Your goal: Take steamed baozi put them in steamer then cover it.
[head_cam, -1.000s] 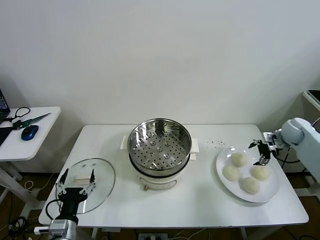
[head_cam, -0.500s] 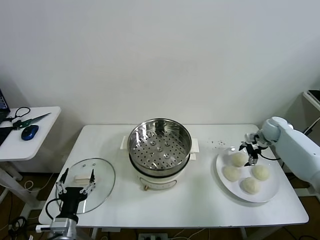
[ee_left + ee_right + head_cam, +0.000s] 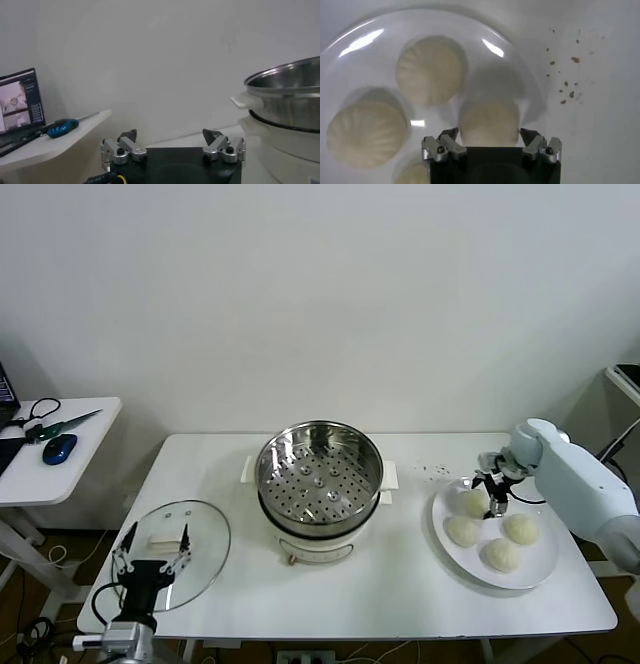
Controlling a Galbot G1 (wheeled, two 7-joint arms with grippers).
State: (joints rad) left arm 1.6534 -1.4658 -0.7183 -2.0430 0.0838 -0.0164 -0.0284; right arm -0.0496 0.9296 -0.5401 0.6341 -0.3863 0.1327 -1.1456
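Note:
Several cream-white baozi lie on a white plate at the table's right. My right gripper hangs open just above the baozi nearest the steamer; in the right wrist view that bun sits between the spread jaws of the gripper, not touching them. The steel steamer stands empty on its white pot base at the table's middle. The glass cover lies flat at the front left. My left gripper is open and idle over the cover's near side.
Dark crumbs dot the table between steamer and plate. A side table at the far left holds scissors and a blue mouse. The left wrist view shows the steamer's rim off to one side.
My right gripper moved left across the plate, from beside the far-right bun to above the bun nearest the steamer. The left arm has not moved.

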